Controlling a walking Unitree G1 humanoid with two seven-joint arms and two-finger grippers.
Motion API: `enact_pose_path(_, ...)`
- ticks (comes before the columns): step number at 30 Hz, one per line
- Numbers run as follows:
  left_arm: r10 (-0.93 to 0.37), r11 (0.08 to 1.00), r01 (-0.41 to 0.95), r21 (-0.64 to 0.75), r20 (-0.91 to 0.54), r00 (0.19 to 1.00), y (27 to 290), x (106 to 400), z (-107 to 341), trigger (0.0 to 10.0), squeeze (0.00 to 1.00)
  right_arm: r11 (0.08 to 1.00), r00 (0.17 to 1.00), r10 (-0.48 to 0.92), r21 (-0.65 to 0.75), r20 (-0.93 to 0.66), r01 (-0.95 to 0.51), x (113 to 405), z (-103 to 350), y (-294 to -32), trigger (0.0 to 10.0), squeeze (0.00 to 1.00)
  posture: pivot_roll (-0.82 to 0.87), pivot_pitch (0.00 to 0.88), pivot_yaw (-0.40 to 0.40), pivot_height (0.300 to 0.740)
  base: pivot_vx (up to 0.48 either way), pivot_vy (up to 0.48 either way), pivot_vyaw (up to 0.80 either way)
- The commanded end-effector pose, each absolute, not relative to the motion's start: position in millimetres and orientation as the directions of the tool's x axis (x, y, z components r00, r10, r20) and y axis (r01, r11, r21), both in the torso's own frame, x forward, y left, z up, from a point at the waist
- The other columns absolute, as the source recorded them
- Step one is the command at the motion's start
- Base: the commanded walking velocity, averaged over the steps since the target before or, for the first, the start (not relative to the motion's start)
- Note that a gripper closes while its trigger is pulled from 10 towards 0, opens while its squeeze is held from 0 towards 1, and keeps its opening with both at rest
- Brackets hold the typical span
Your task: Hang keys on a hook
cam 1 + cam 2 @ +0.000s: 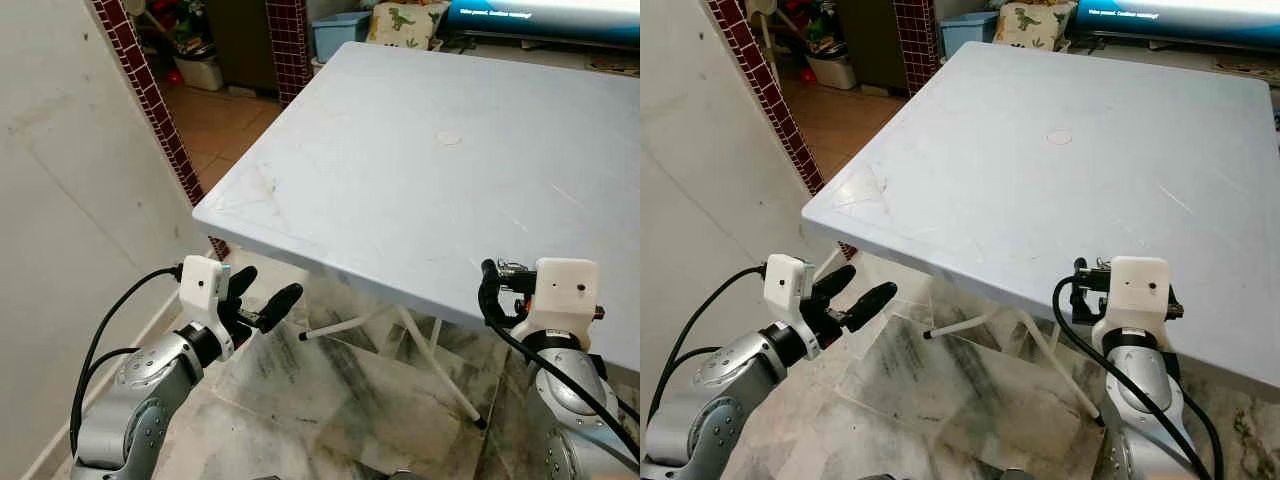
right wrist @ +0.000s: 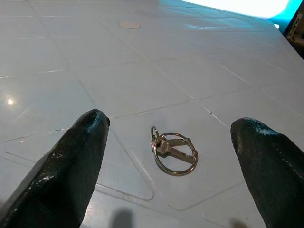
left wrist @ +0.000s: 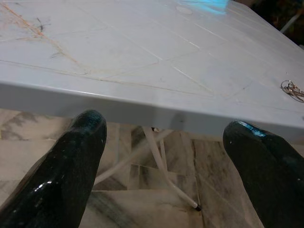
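A ring of keys (image 2: 173, 153) lies flat on the white plastic table (image 1: 400, 150), close to its near right edge. My right gripper (image 2: 171, 121) hovers over that spot, open wide, with the keys on the table between and just ahead of its black fingers (image 2: 71, 161). Its white wrist housing (image 1: 566, 290) sits at the table's near edge. My left gripper (image 1: 268, 284) is open and empty, held a little above table height in front of the table's near left corner. From the left wrist view the keys (image 3: 292, 89) show far off along the tabletop.
A pale wall (image 1: 70, 200) stands close on my left, with a dark red tiled column (image 1: 150, 100) beyond it. White folding table legs (image 1: 430, 350) reach down onto the marble floor (image 1: 330, 400). A blue bin (image 1: 340, 35), a dinosaur cushion (image 1: 405, 22) and a lit screen (image 1: 545, 10) stand beyond the table.
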State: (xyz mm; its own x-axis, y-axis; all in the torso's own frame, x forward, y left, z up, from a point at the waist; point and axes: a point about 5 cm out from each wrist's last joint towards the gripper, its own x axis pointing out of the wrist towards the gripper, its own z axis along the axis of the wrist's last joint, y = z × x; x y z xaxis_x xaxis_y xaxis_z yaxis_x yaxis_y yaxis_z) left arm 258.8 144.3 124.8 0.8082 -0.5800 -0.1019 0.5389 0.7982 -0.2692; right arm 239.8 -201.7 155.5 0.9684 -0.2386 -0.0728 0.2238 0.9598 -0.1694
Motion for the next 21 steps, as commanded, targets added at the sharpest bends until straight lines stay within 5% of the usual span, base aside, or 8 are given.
enact_pose_path(1, -0.583, 0.798, 0.545, -0.256, -0.102, 0.806, 146, 258, 127, 10.0, 0.00, 0.961, 0.968, -0.238, -0.167, -0.080, 0.222, 239, 155, -201, 10.0, 0.00, -0.04, 0.135, 0.087, 0.740, 0.000, 0.000, 0.00)
enact_pose_path(19, -0.583, 0.798, 0.545, -0.256, -0.102, 0.806, 146, 258, 127, 10.0, 0.00, 0.961, 0.968, -0.238, -0.167, -0.080, 0.222, 239, 155, -201, 10.0, 0.00, -0.04, 0.135, 0.087, 0.740, 0.000, 0.000, 0.00)
enact_pose_path(21, -0.672, 0.726, 0.619, -0.298, -0.117, 0.731, 134, 251, 130, 10.0, 0.00, 0.967, 0.959, -0.238, -0.134, -0.156, 0.219, 268, 140, -210, 10.0, 0.00, -0.02, 0.158, 0.105, 0.740, 0.000, 0.000, 0.00)
